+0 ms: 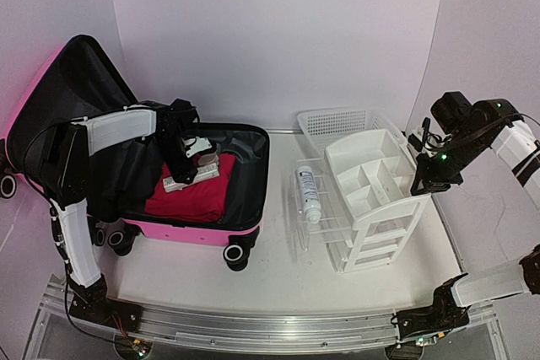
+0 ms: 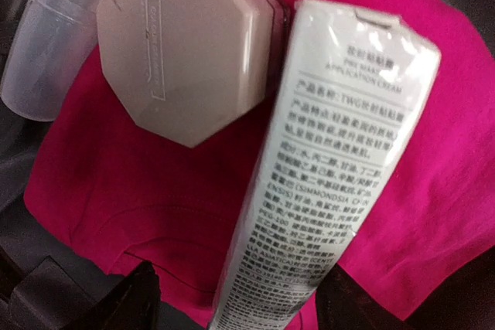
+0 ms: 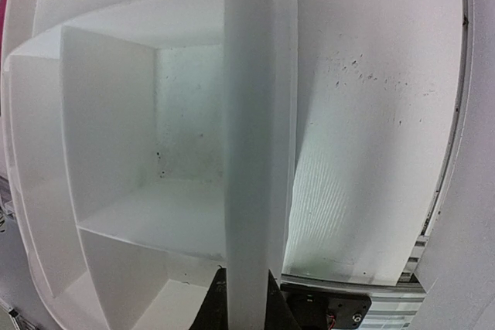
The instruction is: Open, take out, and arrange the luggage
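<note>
Left end effector points down, jaws spread — right end effector clamped tight.

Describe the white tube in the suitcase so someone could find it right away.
Find the open pink suitcase on the left. Against the red cloth inside is a long white tube covered in small black print; the case beside it is beige and angular.

Luggage lying open at left, organizer standing at right

On the tabletop, the luggage's lid is leaning back to the left. Inside, a folded cloth is carrying a tube and a flat case side by side. A bottle is lying between luggage and organizer, and a basket is sitting behind the organizer.
</note>
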Robot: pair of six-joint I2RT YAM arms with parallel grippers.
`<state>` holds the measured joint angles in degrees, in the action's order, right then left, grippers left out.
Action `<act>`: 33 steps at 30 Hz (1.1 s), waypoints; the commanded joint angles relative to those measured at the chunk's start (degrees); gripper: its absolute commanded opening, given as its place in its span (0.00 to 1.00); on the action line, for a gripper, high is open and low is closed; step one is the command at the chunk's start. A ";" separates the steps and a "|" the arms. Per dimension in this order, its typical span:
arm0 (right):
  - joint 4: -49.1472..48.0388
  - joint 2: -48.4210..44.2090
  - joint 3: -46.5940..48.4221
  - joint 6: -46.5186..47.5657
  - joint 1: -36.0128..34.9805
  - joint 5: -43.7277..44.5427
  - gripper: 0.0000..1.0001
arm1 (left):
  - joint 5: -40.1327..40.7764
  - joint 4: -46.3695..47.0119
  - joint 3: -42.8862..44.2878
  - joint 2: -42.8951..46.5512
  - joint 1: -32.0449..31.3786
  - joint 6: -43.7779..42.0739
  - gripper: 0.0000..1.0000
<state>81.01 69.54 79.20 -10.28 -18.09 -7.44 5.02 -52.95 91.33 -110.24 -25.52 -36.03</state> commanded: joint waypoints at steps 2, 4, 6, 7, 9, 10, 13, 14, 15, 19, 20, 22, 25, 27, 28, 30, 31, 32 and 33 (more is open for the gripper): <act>-2.88 -1.96 2.93 0.79 -0.14 -0.47 0.00 | -4.78 -0.26 2.57 -1.46 -0.15 -2.03 0.64; -2.74 -1.79 3.14 0.79 -0.14 -0.54 0.00 | -4.83 -0.29 2.20 -1.66 -0.15 -2.03 0.64; -2.74 -1.64 3.30 0.79 -0.19 -0.53 0.00 | -7.13 -0.33 1.53 -1.42 -0.19 -2.23 0.64; -2.76 -1.60 3.33 0.84 -0.19 -0.68 0.00 | -7.45 -0.29 1.23 -1.25 -0.15 -2.28 0.65; -2.86 -1.55 3.19 0.79 -0.18 -0.80 0.00 | -7.34 -0.33 1.19 -1.40 -0.15 -2.18 0.64; -2.83 -1.52 3.21 0.70 -0.19 -0.84 0.00 | -7.01 -0.37 1.35 -1.52 -0.15 -1.93 0.61; -2.79 -1.32 3.35 0.53 -0.19 -1.29 0.00 | -6.82 -0.40 1.86 -1.06 -0.14 -1.15 0.51; -2.79 -1.41 3.36 0.42 -0.15 -1.34 0.00 | -6.87 -0.35 1.82 -0.82 -0.14 -0.99 0.49; -2.80 -1.49 3.45 0.44 -0.19 -1.37 0.00 | -6.99 -0.34 1.85 -0.51 -0.15 -0.91 0.47; -2.81 -1.72 3.51 0.44 -0.15 -1.18 0.00 | -7.28 -0.40 1.70 0.31 -0.15 -0.59 0.39; -2.80 -1.70 3.52 0.43 -0.19 -1.23 0.00 | -7.35 -0.38 1.62 0.55 -0.15 -0.48 0.38; -2.87 -1.69 3.47 0.44 -0.19 -1.36 0.00 | -7.82 -0.47 1.36 1.24 -0.15 -0.36 0.35; -2.82 -1.69 3.44 0.37 -0.17 -1.43 0.00 | -7.90 -0.56 1.27 2.04 -0.16 -0.16 0.31; -2.87 -1.69 3.50 0.35 -0.19 -1.51 0.00 | -7.70 -0.59 1.59 2.89 -0.15 0.63 0.30; -2.87 -1.69 3.51 0.35 -0.15 -1.45 0.00 | -7.79 -0.67 1.86 3.56 -0.15 1.33 0.30; -2.81 -1.69 3.66 0.27 -0.19 -1.44 0.00 | -8.23 -0.83 3.07 5.37 -0.15 3.66 0.29; -2.86 -1.69 3.64 0.26 -0.18 -1.46 0.00 | -8.90 -0.80 3.74 6.63 -0.15 5.20 0.29; -2.86 -1.69 3.64 0.20 -0.18 -1.56 0.00 | -9.81 -0.78 4.52 7.98 -0.15 6.91 0.29; -2.84 -1.69 3.66 0.18 -0.17 -1.53 0.00 | -10.82 -0.76 5.25 9.55 -0.15 9.29 0.29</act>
<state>81.17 69.54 79.24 -10.31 -18.09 -7.49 -2.24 -53.34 91.88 -109.58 -25.56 -33.71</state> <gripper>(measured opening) 0.088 0.292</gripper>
